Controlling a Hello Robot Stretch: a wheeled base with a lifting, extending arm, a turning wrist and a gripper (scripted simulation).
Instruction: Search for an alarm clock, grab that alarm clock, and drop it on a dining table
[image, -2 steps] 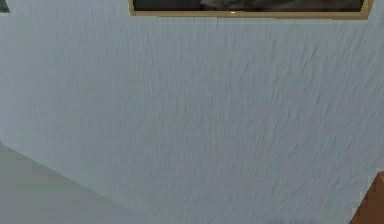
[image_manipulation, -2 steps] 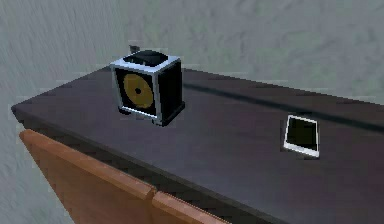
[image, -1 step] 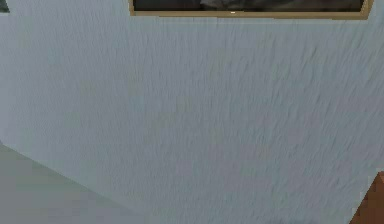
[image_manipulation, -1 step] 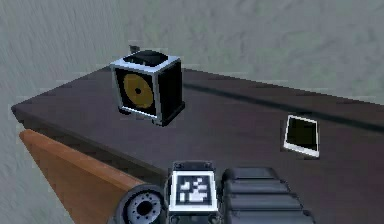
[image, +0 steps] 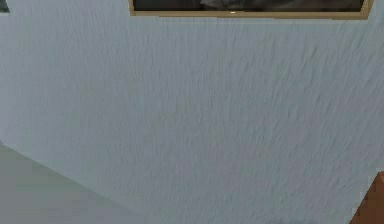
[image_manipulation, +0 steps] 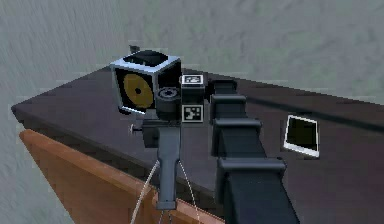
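Note:
A black cube with a round yellow dial, which looks like the alarm clock, is at the far left part of a dark tabletop. The arm rises from the bottom edge of the arm side view, with its two white marker squares just right of the clock. The gripper has its dark body below the clock, and its thin fingers run down in front of the table's orange-brown side. I cannot tell whether it holds anything.
A white phone lies on the tabletop to the right of the arm. In the forward view a pale textured wall stands close ahead, with a framed picture at the top and grey floor at the lower left.

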